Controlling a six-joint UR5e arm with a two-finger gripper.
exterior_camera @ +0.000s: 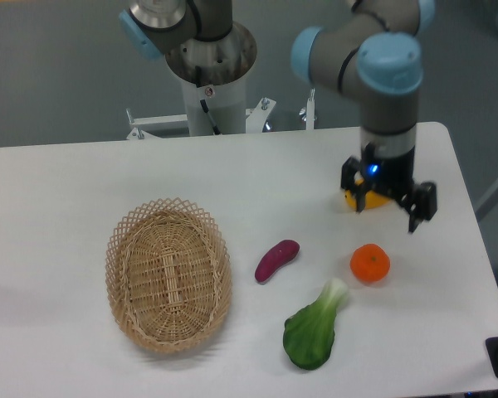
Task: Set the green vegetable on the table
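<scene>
Starting at the left, an oval wicker basket point(168, 275) is seen on the table point(58, 199). A purple eggplant point(276, 259) is placed to its right. Nearer and further right, the green vegetable point(314, 327) is laid flat on the table, stem pointed toward an orange fruit point(370, 263). Beyond that fruit, the gripper point(390, 206) is held above the surface, jaws spread and holding nothing, a yellow item point(353, 198) partly hidden behind it.
</scene>
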